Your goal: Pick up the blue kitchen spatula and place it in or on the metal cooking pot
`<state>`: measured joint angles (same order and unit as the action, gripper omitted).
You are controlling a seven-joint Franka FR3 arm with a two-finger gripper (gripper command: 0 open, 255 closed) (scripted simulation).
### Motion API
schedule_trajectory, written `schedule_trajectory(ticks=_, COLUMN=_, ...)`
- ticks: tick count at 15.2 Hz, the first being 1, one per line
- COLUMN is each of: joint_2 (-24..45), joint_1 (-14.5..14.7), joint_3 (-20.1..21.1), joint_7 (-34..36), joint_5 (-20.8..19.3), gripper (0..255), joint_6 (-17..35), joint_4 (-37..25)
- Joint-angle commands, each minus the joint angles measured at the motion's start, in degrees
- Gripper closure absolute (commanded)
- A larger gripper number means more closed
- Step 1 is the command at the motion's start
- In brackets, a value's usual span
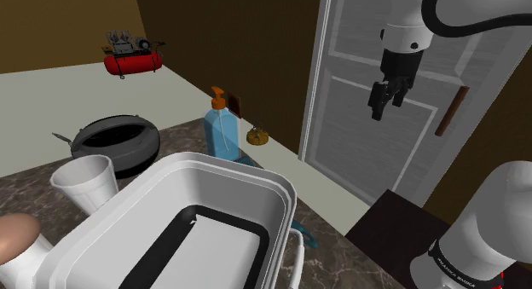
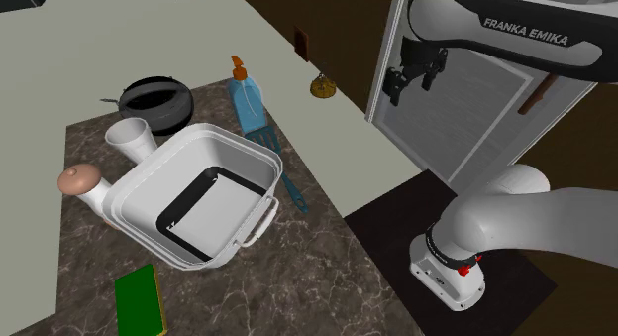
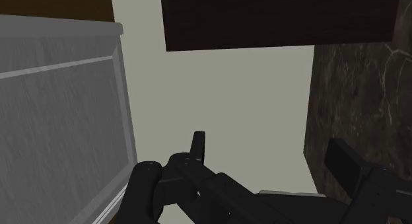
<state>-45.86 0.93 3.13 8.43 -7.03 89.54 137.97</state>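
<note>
The tool (image 1: 385, 98) is hanging high in front of the pale panelled door (image 1: 341, 91), its fingers standing well apart and gripping nothing. It is hovering well away from the dark marbled desk (image 2: 327, 275). There, the blue spatula (image 2: 294, 197) is lying flat just beside the big white pot (image 2: 272, 166), on the second exterior view's right of it. A blue soap bottle (image 1: 222, 132) is standing just beyond the pot, near a black pan (image 1: 115, 142).

Spatula (image 2: 294, 197) beside white pot (image 2: 236, 142)
</note>
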Motion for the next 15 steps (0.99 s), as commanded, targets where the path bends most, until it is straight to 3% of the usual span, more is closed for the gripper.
schedule_trajectory(ticks=1, joint_2=0.0, joint_1=0.0, joint_3=0.0, joint_7=0.0, joint_5=0.0, gripper=0, joint_6=0.0, joint_4=0.0)
schedule_trajectory(ticks=15, joint_2=13.25, joint_1=6.28, joint_3=12.81, joint_7=14.49, joint_5=11.68, gripper=0, joint_6=14.4, joint_4=0.61)
